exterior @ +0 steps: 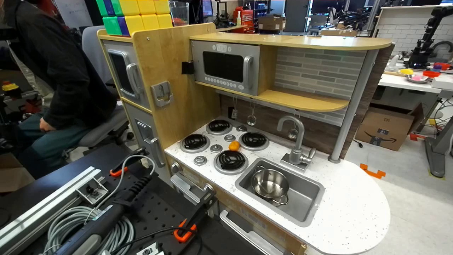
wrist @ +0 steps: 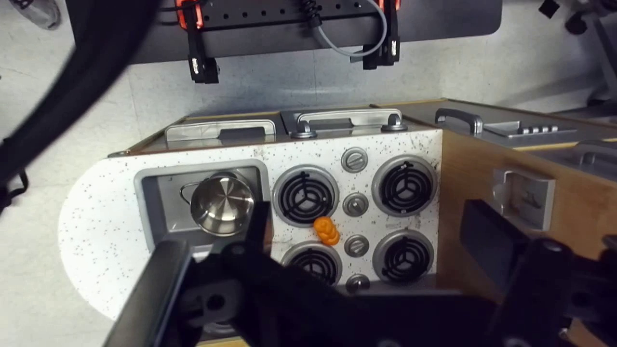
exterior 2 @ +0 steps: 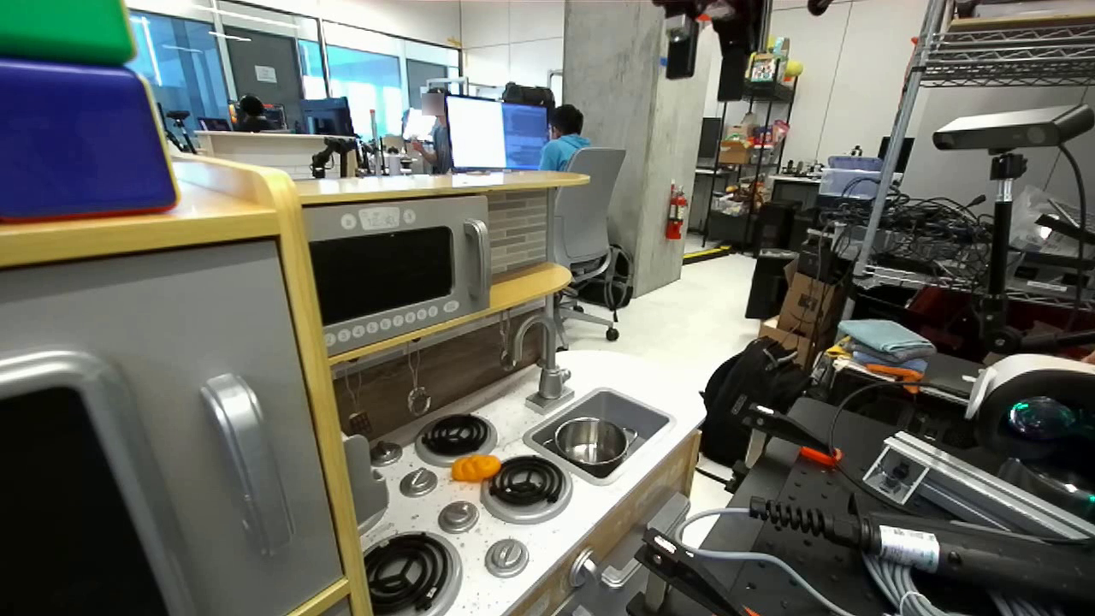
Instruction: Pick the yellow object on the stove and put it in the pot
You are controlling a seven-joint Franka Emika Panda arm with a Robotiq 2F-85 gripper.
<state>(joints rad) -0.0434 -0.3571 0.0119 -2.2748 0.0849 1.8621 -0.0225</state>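
Jaws spread wide, the gripper spans the bottom of the wrist view; one finger overlaps the right rim of the sink, the other the wooden side panel at right. Within that gap, just below centre, the orange object lies on the stove, well apart from both fingers. Its upper end reaches the rim of the upper-left burner, whether touching or overlapping I cannot tell, and a knob sits just beside it on the right. The pot is in the sink, left of centre, toward the stove end, with basin floor showing on its left. In an exterior view the speckled counter runs to a rounded edge at lower right, and a shelf juts above its back. In both exterior views the faucet rises behind the sink.
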